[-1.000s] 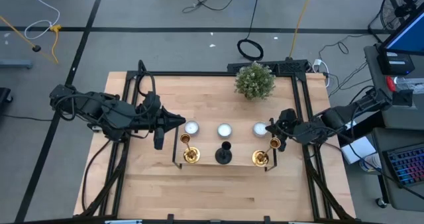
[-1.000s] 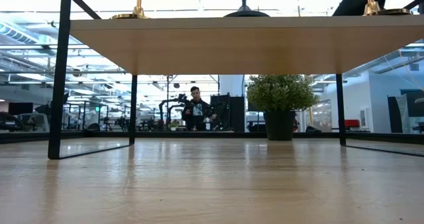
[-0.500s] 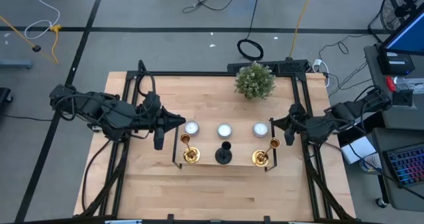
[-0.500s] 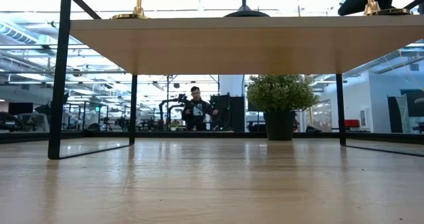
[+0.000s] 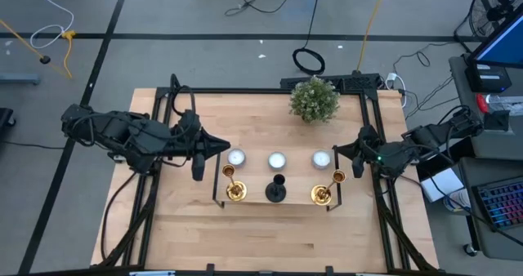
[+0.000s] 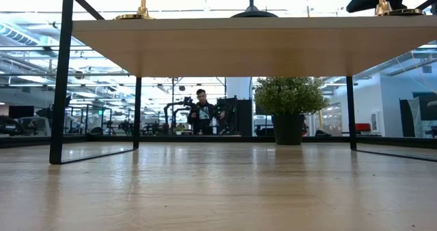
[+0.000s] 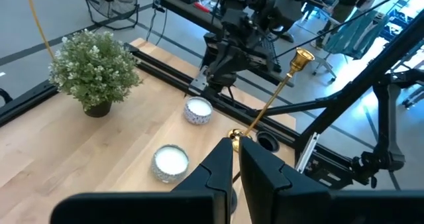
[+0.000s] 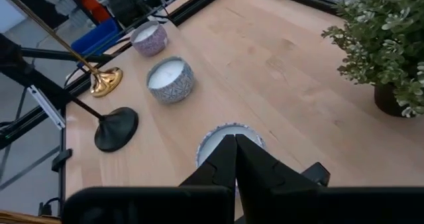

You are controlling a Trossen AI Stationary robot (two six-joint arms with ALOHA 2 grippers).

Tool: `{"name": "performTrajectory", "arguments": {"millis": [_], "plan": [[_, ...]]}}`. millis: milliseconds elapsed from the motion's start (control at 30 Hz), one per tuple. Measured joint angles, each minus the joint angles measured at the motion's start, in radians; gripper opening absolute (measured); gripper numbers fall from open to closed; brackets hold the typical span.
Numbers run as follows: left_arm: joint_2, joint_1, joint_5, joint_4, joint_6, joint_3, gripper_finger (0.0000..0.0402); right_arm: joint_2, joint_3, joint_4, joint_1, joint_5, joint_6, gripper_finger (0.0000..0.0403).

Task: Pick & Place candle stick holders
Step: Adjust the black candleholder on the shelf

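Note:
Two gold candle stick holders (image 5: pixel 234 186) (image 5: pixel 323 190) and a shorter black one (image 5: pixel 276 189) stand upright by their round bases on the long wooden black-framed stand (image 6: pixel 246 46). My left gripper (image 5: pixel 224 149) hovers shut just left of the left white candle (image 5: pixel 236 157), above the left gold holder's far side. My right gripper (image 5: pixel 336 153) is shut beside the right white candle (image 5: pixel 320 158), a little beyond the right gold holder's cup (image 5: pixel 339 175). Neither gripper holds anything. In the right wrist view its fingers (image 8: pixel 222 158) hang over that candle (image 8: pixel 215 134).
Three white candles, the middle one (image 5: pixel 277 160), sit in a row on the stand, behind the holders. A potted plant (image 5: pixel 314 99) stands at the far edge. Black frame rails (image 5: pixel 372 137) run along the table's sides. Bare wood lies in front of the stand (image 5: pixel 270 235).
My right gripper has drawn back toward the table's right edge and risen slightly, away from the right gold holder's top, staying shut. The three holders have kept their places on the stand.

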Motion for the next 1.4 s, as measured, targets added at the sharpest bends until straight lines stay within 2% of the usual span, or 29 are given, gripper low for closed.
{"name": "performTrajectory", "arguments": {"millis": [200,433,567,933,1300,1400], "plan": [[0.000,0.000,0.006,0.000,0.000,0.000,0.0030,-0.017,0.000,0.032,0.000,-0.136,0.021,0.0000],[0.000,-0.001,0.022,0.000,0.000,0.000,0.0030,-0.020,0.000,0.089,0.000,-0.401,0.059,0.0000],[0.000,-0.001,0.022,0.000,0.000,0.000,0.0030,-0.016,0.000,0.069,0.006,-0.496,0.108,0.0000],[0.000,-0.001,0.021,-0.014,-0.001,0.000,0.0030,-0.003,0.000,0.107,0.149,-0.524,0.233,0.0000],[0.000,-0.001,0.020,-0.014,-0.004,0.000,0.0030,0.120,0.000,0.392,0.321,-0.519,0.285,0.0000],[0.000,-0.001,0.020,-0.014,-0.004,0.000,0.0030,0.167,0.000,0.434,0.362,-0.474,0.300,0.0000]]}}
